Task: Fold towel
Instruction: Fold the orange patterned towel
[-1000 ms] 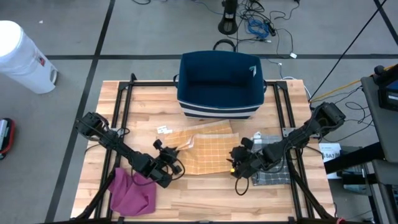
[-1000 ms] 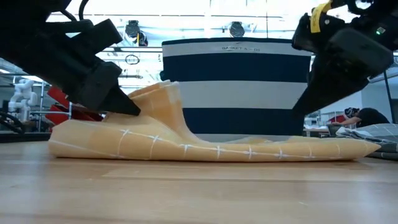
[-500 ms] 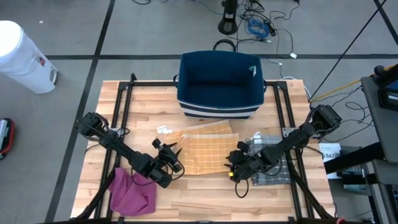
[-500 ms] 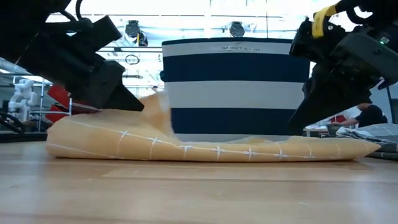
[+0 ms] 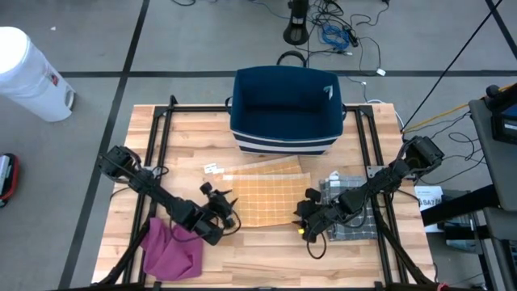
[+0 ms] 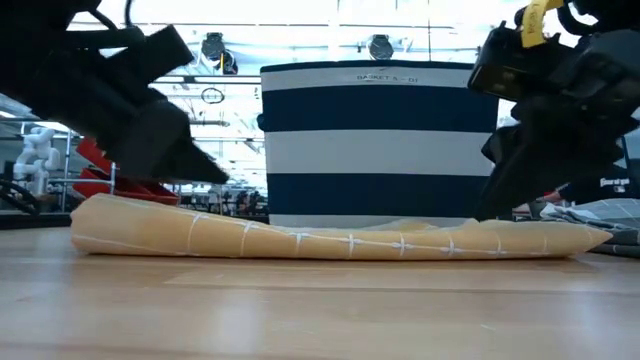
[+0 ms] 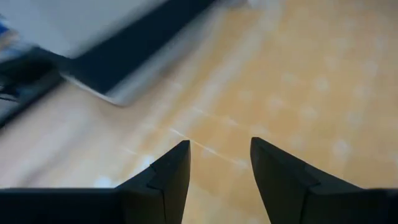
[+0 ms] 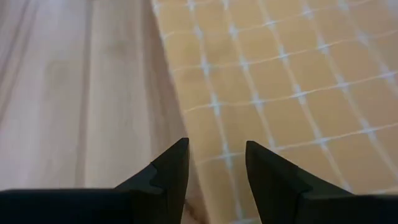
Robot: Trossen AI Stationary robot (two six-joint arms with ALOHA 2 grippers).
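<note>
The orange checked towel lay flat on the wooden counter, just in front of the navy-and-white striped basket. Seen from counter height, the towel stretched as a low, doubled strip before the basket, its edges resting on the wood.

The left gripper hung at the towel's left edge, on the side away from the basket, its fingers parted and holding nothing, with cloth visible beyond the gap. The right gripper sat at the towel's right corner, also on the side away from the basket; its fingers stood apart and empty above the line where the towel met bare wood.

A crumpled magenta cloth lay to the towel's left, near the counter's front corner, under the left arm. A grey checked cloth lay to the towel's right, beneath the right arm. A small white tag rested on the counter just beside the towel's far left corner. A white bin stood on the floor, well apart from the basket.
</note>
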